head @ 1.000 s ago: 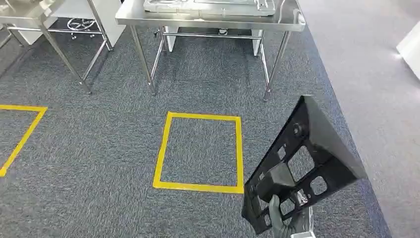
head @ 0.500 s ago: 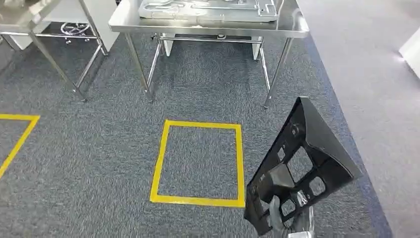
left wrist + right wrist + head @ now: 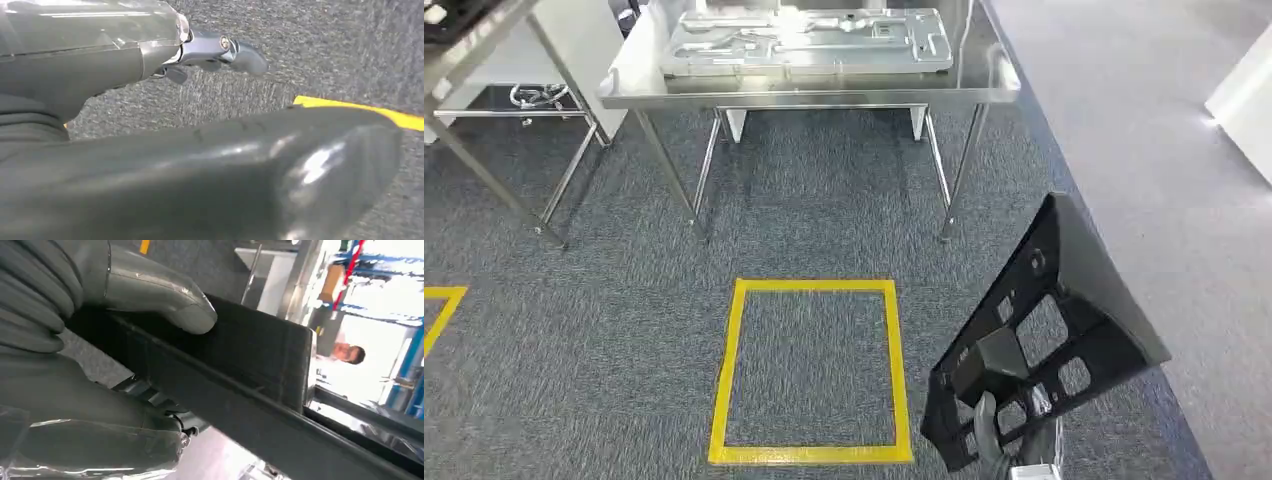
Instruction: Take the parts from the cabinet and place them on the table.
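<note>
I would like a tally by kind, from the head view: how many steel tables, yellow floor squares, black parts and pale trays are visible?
Steel tables: 2, the middle table and one at the left edge.
Yellow floor squares: 2, one whole and one cut off at the left.
Black parts: 2, one held by the right robot hand and one cut off on the left table.
Pale trays: 1.
Total: 7.

Workshop: steel tables (image 3: 984, 90); taped floor square (image 3: 809, 375)
</note>
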